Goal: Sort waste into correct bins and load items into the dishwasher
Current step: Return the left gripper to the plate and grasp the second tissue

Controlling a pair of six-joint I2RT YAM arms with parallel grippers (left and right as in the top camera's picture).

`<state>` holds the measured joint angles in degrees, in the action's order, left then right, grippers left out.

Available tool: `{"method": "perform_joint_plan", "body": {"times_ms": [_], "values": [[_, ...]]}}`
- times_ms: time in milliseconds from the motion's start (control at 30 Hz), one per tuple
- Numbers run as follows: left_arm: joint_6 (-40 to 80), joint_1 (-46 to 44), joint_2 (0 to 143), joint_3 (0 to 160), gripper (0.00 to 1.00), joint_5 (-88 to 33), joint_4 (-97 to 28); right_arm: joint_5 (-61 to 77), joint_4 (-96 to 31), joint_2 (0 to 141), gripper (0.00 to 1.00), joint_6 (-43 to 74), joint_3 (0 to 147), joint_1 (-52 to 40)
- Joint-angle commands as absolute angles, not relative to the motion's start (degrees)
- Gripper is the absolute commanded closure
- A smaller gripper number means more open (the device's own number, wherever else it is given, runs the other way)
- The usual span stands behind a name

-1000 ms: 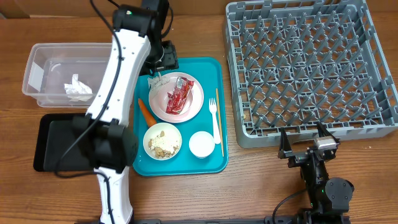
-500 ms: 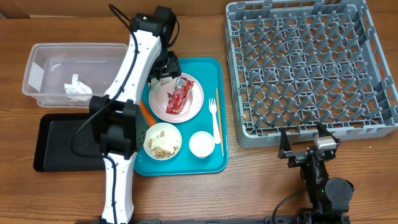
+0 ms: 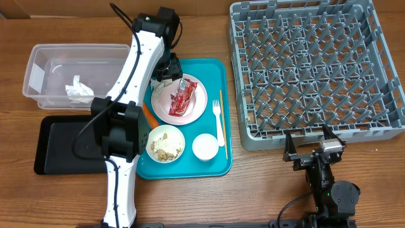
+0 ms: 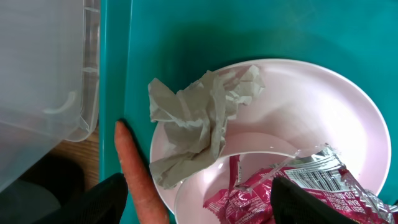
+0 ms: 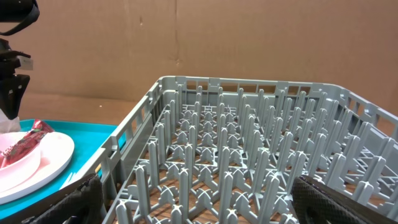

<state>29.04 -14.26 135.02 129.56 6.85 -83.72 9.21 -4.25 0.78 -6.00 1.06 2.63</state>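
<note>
Grey dish rack (image 3: 316, 69) empty, one napkin (image 3: 78, 90) in clear tub (image 3: 38, 63), rest on teal tray (image 3: 215, 73); left gripper (image 4: 199, 202) jaws wide over second napkin (image 4: 199, 118), right gripper (image 3: 309, 142) jaws wide too.

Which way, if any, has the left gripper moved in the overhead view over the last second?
Yes. The left gripper shifted slightly down, further in over the teal tray.

Grey dish rack (image 5: 249, 155) ahead; pink plate (image 5: 57, 151), red wrapper (image 5: 25, 145) left.
</note>
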Motion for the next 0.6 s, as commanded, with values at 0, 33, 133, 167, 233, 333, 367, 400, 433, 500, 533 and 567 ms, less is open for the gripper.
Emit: {"method": "perform_joint_plan", "body": {"times_ms": [0,33,133,167,233,333,367,400,433,500,533,567], "values": [[30.0,-14.3,134.7,129.5,0.24,8.4,-83.7,9.5,-3.9,0.2,0.0,-5.6,0.4,3.0],[30.0,-14.3,134.7,129.5,0.25,8.4,-83.7,9.5,-3.9,0.2,0.0,-5.6,0.4,3.0],[30.0,-14.4,134.7,129.4,0.26,8.3,-83.8,9.5,-3.9,0.2,0.0,-5.6,0.4,3.0],[30.1,-14.4,134.7,129.4,0.28,8.3,-83.8,9.5,-3.9,0.2,0.0,-5.6,0.4,3.0],[30.1,-14.6,134.7,129.2,0.3,8.4,-83.8,9.5,-3.9,0.2,0.0,-5.6,0.4,3.0],[30.1,-14.7,134.7,128.7,0.3,8.6,-83.6,9.5,-3.9,0.2,0.0,-5.6,0.4,3.0],[30.2,-14.7,134.7,128.4,0.3,9.2,-83.5,9.5,-3.9,0.2,0.0,-5.6,0.4,3.0],[30.5,-14.7,134.7,128.1,0.3,9.8,-83.5,9.5,-3.9,0.2,0.0,-5.6,0.4,3.0],[30.5,-14.7,134.7,127.7,0.3,10.1,-83.4,9.5,-3.9,0.2,0.0,-5.6,0.4,3.0],[30.5,-14.6,134.7,127.0,0.29,10.3,-83.0,9.5,-3.9,0.2,0.0,-5.6,0.4,3.0],[30.5,-14.5,134.7,126.4,0.28,10.3,-82.6,9.5,-3.9,0.2,0.0,-5.6,0.4,3.0],[30.5,-14.5,134.7,126.0,0.28,10.3,-82.3,9.5,-4.0,0.2,0.0,-5.6,0.4,3.0]]}}
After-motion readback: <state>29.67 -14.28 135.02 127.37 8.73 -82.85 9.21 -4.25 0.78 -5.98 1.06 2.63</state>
